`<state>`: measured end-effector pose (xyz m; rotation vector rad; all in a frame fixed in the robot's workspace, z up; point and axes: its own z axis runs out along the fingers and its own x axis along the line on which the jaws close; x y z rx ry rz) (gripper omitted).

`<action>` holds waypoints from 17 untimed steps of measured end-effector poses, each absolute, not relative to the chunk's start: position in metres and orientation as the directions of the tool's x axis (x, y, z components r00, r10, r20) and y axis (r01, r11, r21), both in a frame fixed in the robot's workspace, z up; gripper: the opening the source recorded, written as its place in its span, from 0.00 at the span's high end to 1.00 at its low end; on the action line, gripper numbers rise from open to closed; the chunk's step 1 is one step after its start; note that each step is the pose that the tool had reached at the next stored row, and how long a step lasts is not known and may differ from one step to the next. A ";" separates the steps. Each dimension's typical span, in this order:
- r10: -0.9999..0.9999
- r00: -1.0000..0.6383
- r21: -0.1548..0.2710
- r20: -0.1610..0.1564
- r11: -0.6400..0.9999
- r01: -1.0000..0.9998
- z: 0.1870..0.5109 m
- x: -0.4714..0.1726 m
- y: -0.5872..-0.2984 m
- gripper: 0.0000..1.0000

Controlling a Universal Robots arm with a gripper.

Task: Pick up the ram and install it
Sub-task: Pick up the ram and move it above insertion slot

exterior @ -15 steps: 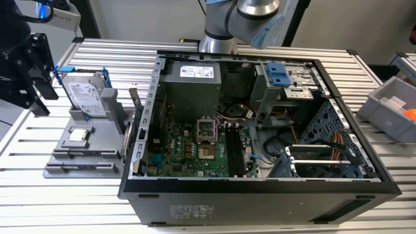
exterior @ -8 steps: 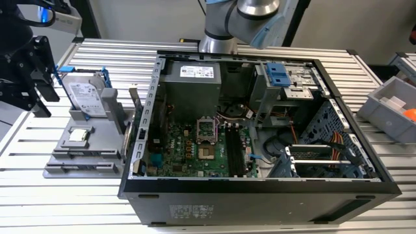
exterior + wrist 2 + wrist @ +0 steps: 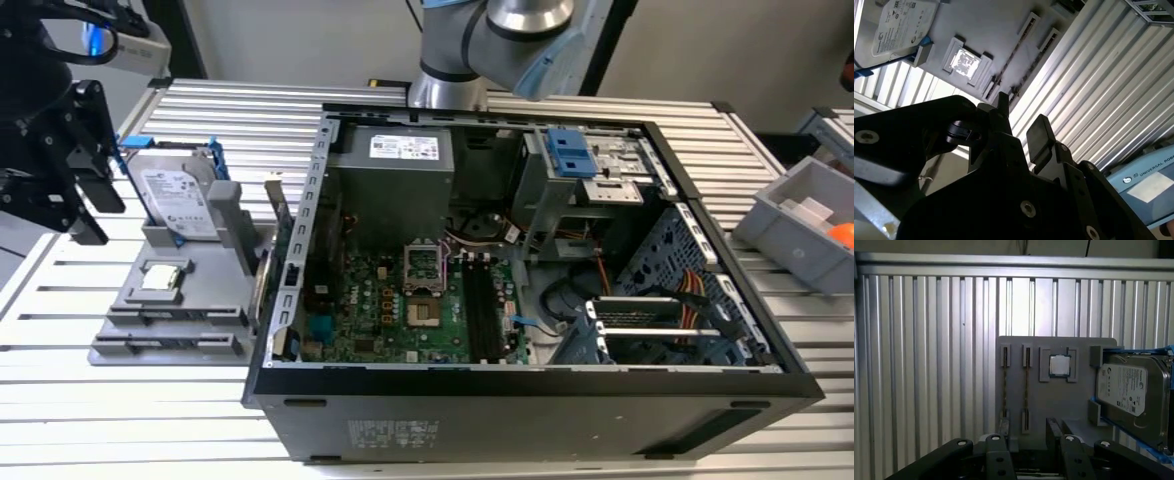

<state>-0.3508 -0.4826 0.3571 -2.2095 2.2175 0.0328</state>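
Gripper jaws open, seemingly empty, hovering near ram in grey holder

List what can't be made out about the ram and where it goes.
- Ram sticks, first wrist view: edge-on in the grey holder, chips hidden.
- Gripper, first wrist view: body cut off by the picture's edge.
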 end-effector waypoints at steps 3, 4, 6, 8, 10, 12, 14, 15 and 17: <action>-1.000 -0.004 0.007 -0.023 0.004 -1.000 0.355 -0.351 -0.483 0.00; -1.000 -0.004 0.007 -0.023 0.004 -1.000 0.354 -0.351 -0.483 0.00; -1.000 -0.004 0.007 -0.023 0.004 -1.000 0.353 -0.351 -0.483 0.00; -1.000 -0.004 0.007 -0.023 0.004 -1.000 0.352 -0.351 -0.483 0.00; -1.000 -0.004 0.007 -0.023 0.004 -1.000 0.350 -0.351 -0.483 0.00; -1.000 -0.004 0.007 -0.023 0.004 -1.000 0.349 -0.351 -0.483 0.00; -1.000 -0.004 0.006 -0.023 0.004 -1.000 0.348 -0.351 -0.483 0.00; -1.000 -0.004 0.006 -0.023 0.004 -1.000 0.347 -0.351 -0.483 0.00; -1.000 -0.004 0.006 -0.023 0.004 -1.000 0.345 -0.351 -0.483 0.00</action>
